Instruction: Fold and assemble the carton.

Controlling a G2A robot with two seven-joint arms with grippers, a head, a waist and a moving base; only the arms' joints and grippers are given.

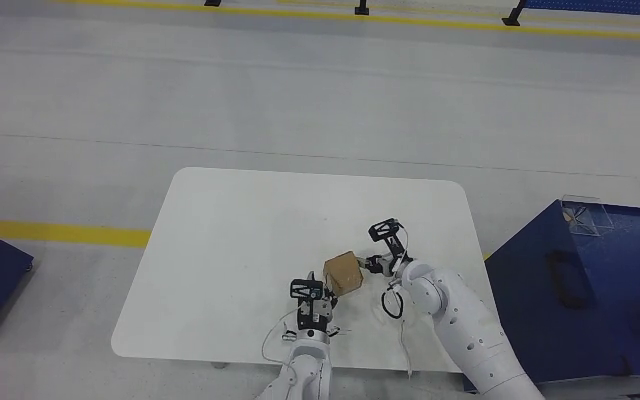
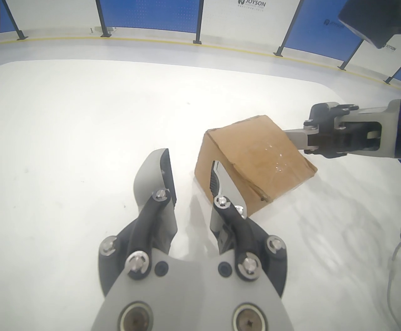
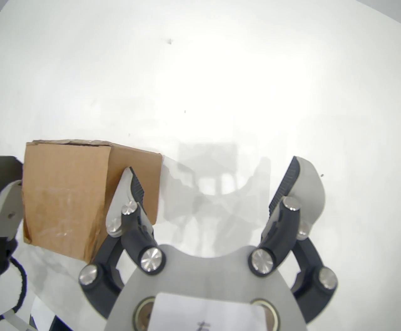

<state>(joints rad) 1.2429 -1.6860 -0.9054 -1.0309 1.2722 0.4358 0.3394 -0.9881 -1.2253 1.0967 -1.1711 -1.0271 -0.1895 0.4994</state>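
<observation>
Small brown cardboard carton (image 1: 343,272) toward the near edge of the white tabletop (image 1: 250,230), boxed up but seemingly tilted, flap seams ragged along the top. On the left pincer (image 2: 191,175), fingers spread and nothing gripped, one finger (image 2: 224,181) right at the carton's near face; contact hard to confirm. On the right pincer (image 3: 213,169), fingers spread wide too, nothing held, one finger (image 3: 133,185) laid against the carton's opposite side wall, the other well clear over bare tabletop.

Probably time to square and press shut. Press from both sides together and evenly, so as not to skid the light box across the smooth surface. Keep the pads flat on the walls rather than on the edges, to avoid denting thin board. Seat the carton flat before pushing on any flap; otherwise likely to tip. Watch the loose seam near the left finger, apt to spring open.

Beyond the tabletop's right edge, a blue sloped panel (image 1: 600,320), well apart. Dark cable loop (image 1: 390,300) by the right wrist, near the carton: a possible snag on an inward sweep. Yellow floor line (image 1: 70,233) and railing posts (image 2: 197,22) far off, no hindrance.
</observation>
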